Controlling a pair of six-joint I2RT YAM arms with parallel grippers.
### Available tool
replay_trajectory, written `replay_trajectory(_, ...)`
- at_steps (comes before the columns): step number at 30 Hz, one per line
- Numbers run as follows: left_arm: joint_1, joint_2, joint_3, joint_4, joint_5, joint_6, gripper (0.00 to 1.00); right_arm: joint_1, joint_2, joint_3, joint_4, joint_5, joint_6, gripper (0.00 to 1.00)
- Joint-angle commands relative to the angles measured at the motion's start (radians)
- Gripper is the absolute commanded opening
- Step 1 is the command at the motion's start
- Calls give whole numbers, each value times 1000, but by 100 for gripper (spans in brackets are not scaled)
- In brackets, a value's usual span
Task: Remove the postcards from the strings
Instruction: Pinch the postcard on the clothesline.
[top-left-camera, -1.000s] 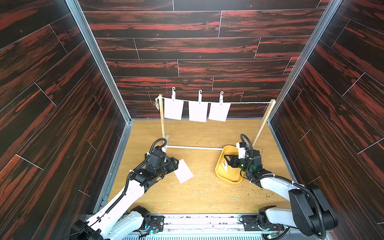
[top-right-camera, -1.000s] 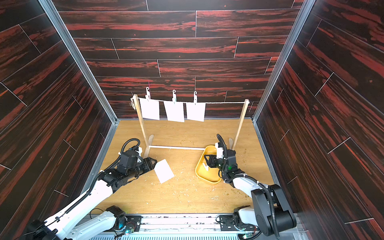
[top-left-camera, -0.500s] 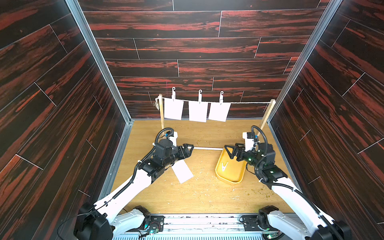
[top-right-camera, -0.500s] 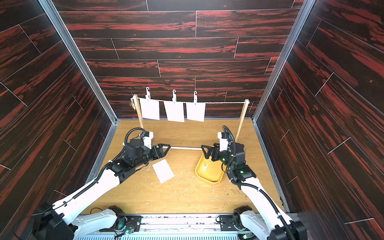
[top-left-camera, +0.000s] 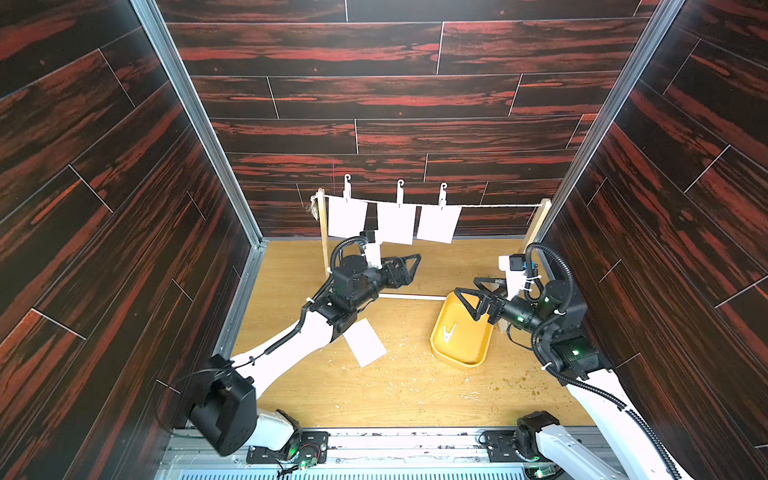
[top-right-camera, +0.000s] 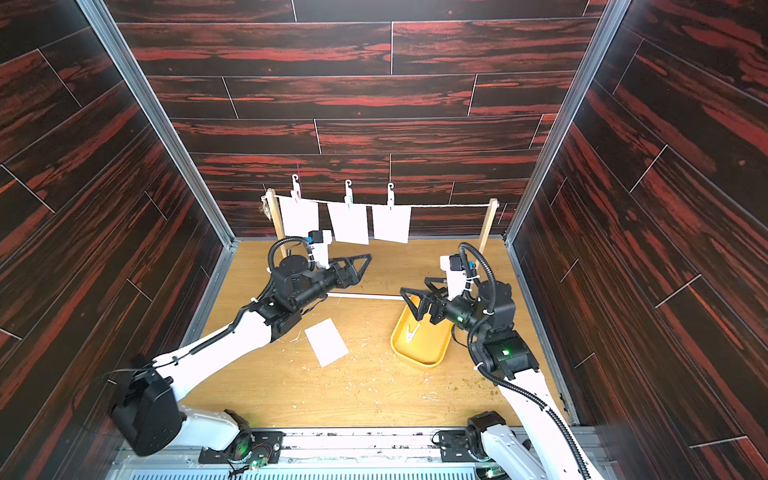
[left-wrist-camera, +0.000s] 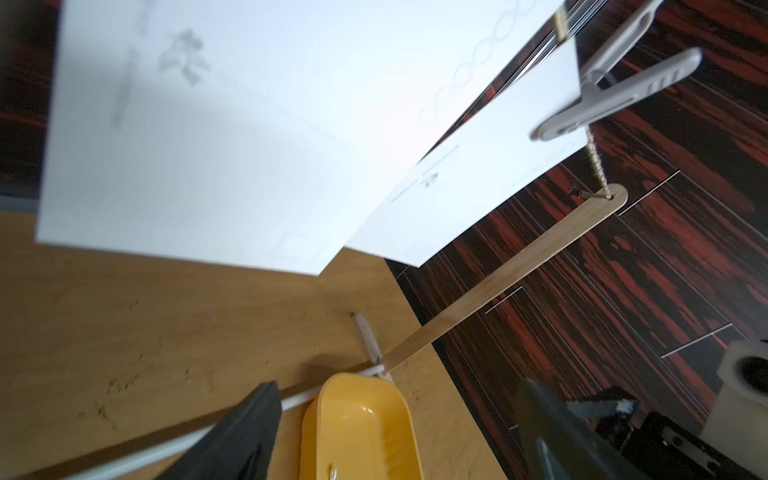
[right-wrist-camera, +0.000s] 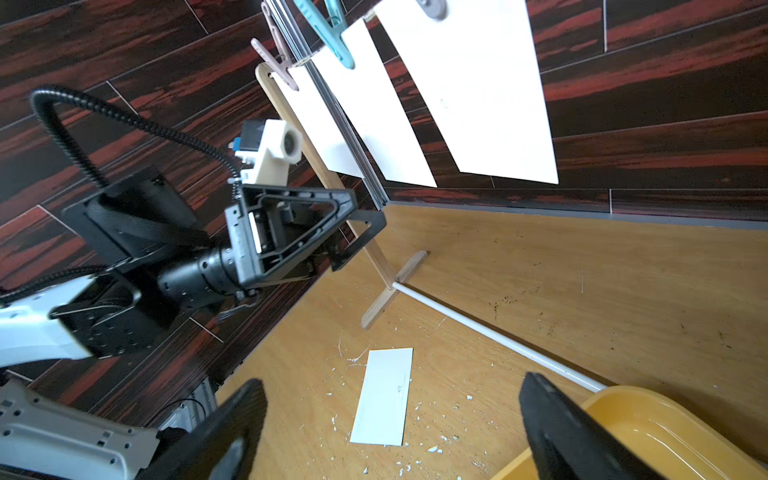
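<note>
We poised the left gripper and right gripper, both released and empty, to pull postcards off the strings.

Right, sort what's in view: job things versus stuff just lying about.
Job: three hanging postcards, string, pegs holding them, postcard lying on the table, yellow tray, loose peg in it.
Lying about: paper scraps.

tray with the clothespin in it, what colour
The tray is yellow, clearest in a top view.
</note>
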Motion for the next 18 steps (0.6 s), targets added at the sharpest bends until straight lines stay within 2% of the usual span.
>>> replay_trajectory(1,2,59,87,109,-3,17,93,6,-13,17,-43,-27,-15,99)
replay_trajectory(10,3,190,252,35,-21,120,94,6,-18,10,-24,-60,-19,98)
replay_trajectory(18,3,279,286,126,31,145,94,6,-13,23,-19,-94,-23,98)
